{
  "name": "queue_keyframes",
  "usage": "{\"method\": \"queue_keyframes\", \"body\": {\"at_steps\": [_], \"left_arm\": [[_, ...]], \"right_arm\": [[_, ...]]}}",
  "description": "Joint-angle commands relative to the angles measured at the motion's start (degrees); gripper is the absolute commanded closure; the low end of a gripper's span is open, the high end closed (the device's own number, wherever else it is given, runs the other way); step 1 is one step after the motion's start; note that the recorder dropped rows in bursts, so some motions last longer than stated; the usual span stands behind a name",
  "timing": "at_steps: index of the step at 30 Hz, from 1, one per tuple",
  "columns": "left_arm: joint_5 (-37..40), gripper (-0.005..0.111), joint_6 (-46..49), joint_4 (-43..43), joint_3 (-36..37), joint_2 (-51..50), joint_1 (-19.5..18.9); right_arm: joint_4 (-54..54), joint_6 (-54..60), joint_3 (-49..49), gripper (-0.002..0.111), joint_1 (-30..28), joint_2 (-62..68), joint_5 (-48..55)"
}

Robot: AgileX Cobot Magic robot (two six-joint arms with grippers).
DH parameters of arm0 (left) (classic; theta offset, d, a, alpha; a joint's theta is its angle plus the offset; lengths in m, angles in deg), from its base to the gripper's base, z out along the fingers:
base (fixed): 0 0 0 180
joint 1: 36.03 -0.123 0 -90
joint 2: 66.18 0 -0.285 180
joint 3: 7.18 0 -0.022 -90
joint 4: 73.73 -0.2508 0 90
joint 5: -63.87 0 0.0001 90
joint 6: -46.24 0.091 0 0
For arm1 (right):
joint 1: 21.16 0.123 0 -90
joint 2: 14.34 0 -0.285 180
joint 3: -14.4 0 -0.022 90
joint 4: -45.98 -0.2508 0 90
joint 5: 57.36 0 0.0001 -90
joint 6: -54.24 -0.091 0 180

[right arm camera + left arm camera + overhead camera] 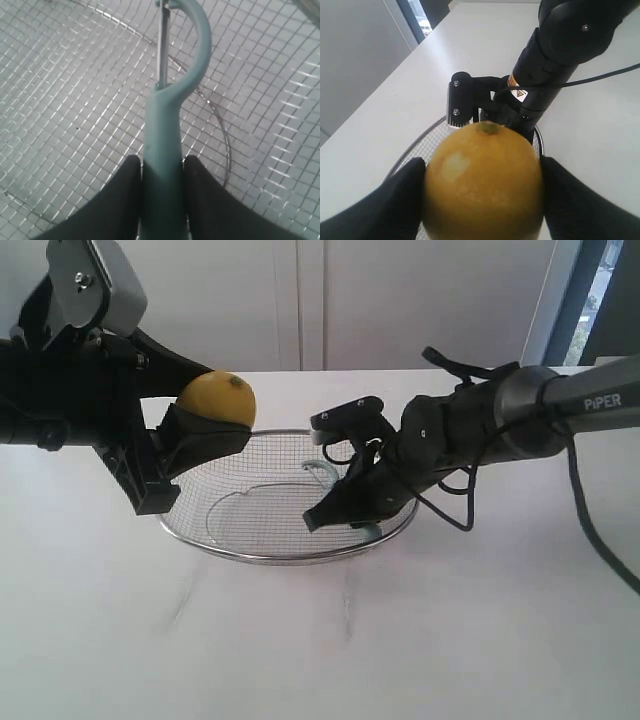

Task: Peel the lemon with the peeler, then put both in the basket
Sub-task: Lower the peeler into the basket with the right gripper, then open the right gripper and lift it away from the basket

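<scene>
Nearest to us, the white table (320, 660) lies in front of the basket (270, 558), and we place everything else against that basket. Just past its front rim, toward its right side, the right gripper (330, 510) dips into the wire bowl. It pinches the peeler (162, 125) by its teal handle. In the right wrist view both fingers (125, 200) press against the handle, and the blade head reaches out over the mesh. We cannot tell whether the head touches the mesh or hangs just above it.

Higher up and nearer to us, above the basket's left rim, the left gripper (200, 420) clamps the lemon (217, 400) between its two pads. The fruit sits well clear of the mesh, its nub turned toward the right arm. A pale patch shows on the skin; we cannot tell whether it is a peeled spot or only a glint. Beyond the basket stands a pale wall (350, 300).

We judge that the peeler is about to be laid down and the lemon has yet to go in. Several things could go wrong:

- **Snagging:** the blade head could catch in the mesh, so that a withdrawing arm drags or tips the light basket.
- **Lemon rolling away:** released above the rim rather than over the bowl, the lemon could strike the metal edge and roll off across the table.
- **Arms colliding:** with both arms crowding the basket, the left one moving inward could knock the right.
</scene>
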Motion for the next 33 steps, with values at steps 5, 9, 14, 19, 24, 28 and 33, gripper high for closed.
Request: {"method": "queue_keyframes", "body": {"at_steps": [5, 9, 14, 19, 24, 28, 33], "left_arm": [[0.88, 0.107, -0.51, 1.4, 0.1, 0.23, 0.25], [0.88, 0.107, -0.51, 1.4, 0.1, 0.23, 0.25], [0.89, 0.107, -0.41, 1.4, 0.1, 0.23, 0.25], [0.89, 0.107, -0.3, 1.4, 0.1, 0.23, 0.25], [0.78, 0.107, -0.48, 1.4, 0.1, 0.23, 0.25], [0.06, 0.107, -0.43, 1.4, 0.1, 0.23, 0.25], [-3.46, 0.107, -0.52, 2.96, 0.1, 0.05, 0.25]], "right_arm": [[-0.27, -0.58, 0.37, 0.07, 0.05, 0.67, 1.2], [-0.27, -0.58, 0.37, 0.055, 0.05, 0.67, 1.2], [0.08, -0.58, 0.37, 0.051, 0.05, -1.58, 0.42], [0.08, -0.58, 0.37, 0.051, 0.05, -6.18, 0.18], [0.08, -0.58, 0.37, 0.051, -0.05, -14.79, 3.08], [0.2, -0.58, 0.37, 0.054, -0.05, -25.44, 11.12], [1.94, -0.58, 0.37, 0.095, -0.05, -40.81, 22.87]]}}
